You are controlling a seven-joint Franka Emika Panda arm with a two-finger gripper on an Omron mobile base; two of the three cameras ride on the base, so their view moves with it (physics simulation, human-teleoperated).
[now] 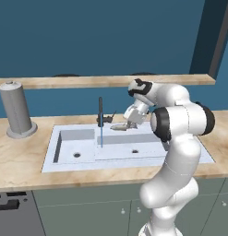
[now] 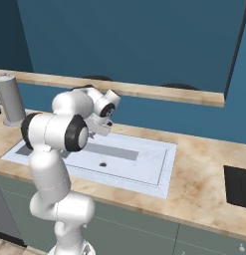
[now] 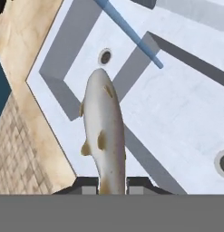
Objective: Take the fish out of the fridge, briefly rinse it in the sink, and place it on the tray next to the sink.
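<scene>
Two shallow basins make up the pale sink (image 1: pixel 83 159), and we see our gripper (image 3: pixel 111 185) hanging above it with the fish (image 3: pixel 104 136) pinched between its dark fingertips (image 3: pixel 88 186); the jaws are drawn in tight on the tail end, and the grey, speckled body with tan fins points away from the hand toward one of the small drain holes (image 3: pixel 104 56). From the left base view, the fish (image 1: pixel 120 126) sits up in the air over the back of the sink, just right of the thin dark faucet (image 1: pixel 100 113), and a blue stream of water (image 1: pixel 101 133) falls straight down from the faucet into the basin beside it. In the hand view that blue stream (image 3: pixel 131 34) crosses the upper part of the picture near the fish's head, but it does not touch the fish. The sink (image 2: pixel 144 164) is set into a tan stone counter (image 2: pixel 199 184), and the black tray (image 2: pixel 238 185) lies on that counter to the right, well apart from the gripper. A grey cylindrical canister (image 1: pixel 15 110) stands on the counter left of the sink.
</scene>
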